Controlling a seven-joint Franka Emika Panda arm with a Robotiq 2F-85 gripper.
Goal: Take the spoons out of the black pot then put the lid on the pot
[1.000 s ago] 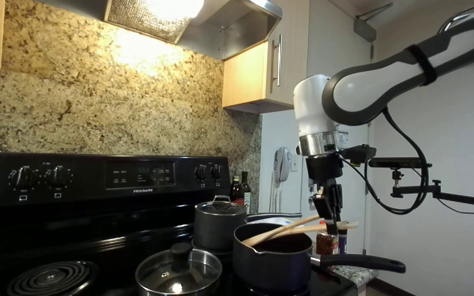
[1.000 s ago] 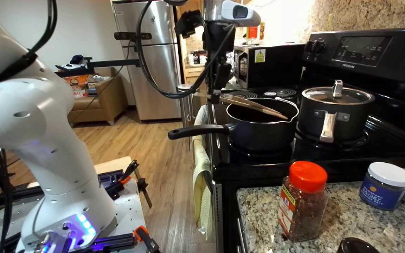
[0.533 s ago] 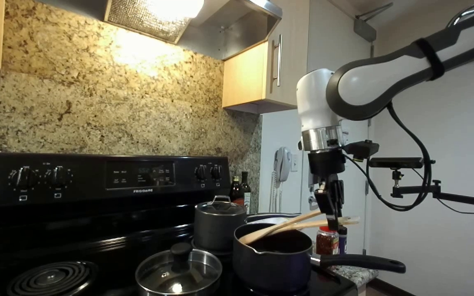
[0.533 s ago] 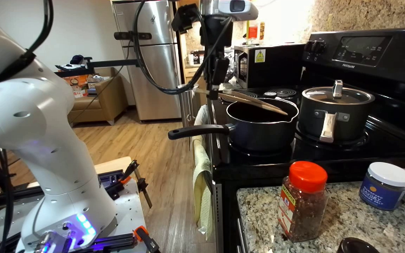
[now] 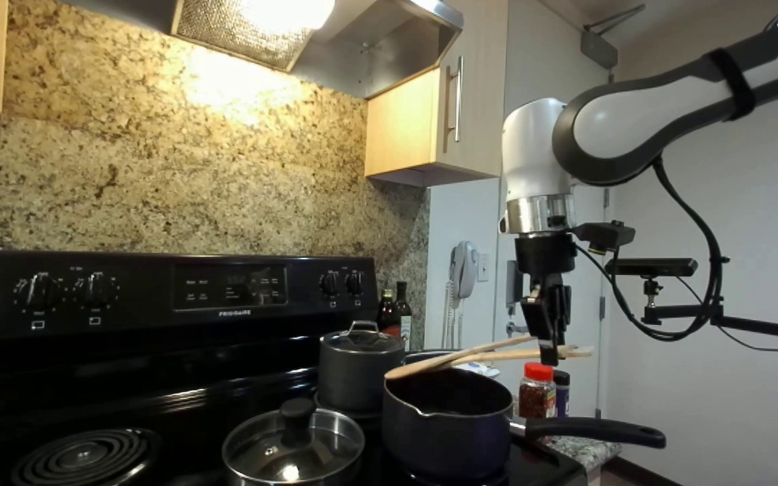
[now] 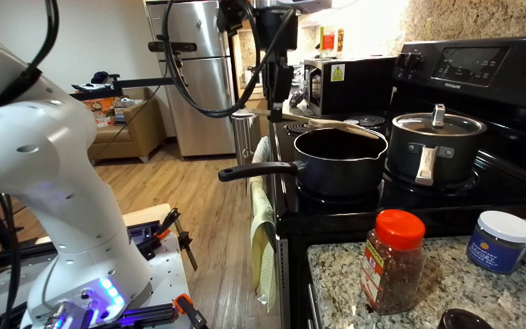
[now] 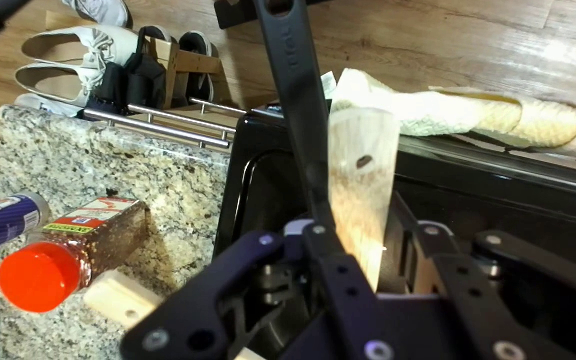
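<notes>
My gripper point(image 5: 550, 351) is shut on the handle of a wooden spoon point(image 5: 575, 352), above the stove's front edge; this spoon also shows between the fingers in the wrist view point(image 7: 360, 185). A second wooden spoon point(image 5: 507, 343) crosses the held one, its handle end at left in the wrist view point(image 7: 123, 298); I cannot tell what supports it. The spoon heads are at about the rim of the black pot point(image 5: 446, 435), seen also in an exterior view point(image 6: 340, 176); whether they touch it is unclear. The glass lid point(image 5: 261, 452) lies left of the pot, knob up.
A smaller grey pot with its own lid point(image 5: 362, 378) stands behind the black pot. The black pot's handle point(image 6: 258, 170) sticks out past the stove front. A red-capped jar point(image 6: 395, 269) and a white-capped jar point(image 6: 500, 242) stand on the counter. A towel point(image 6: 263, 219) hangs at the oven front.
My gripper has risen and drawn back slightly from the stove. Both spoons have risen with it, their heads coming up from inside the black pot to about rim height.
</notes>
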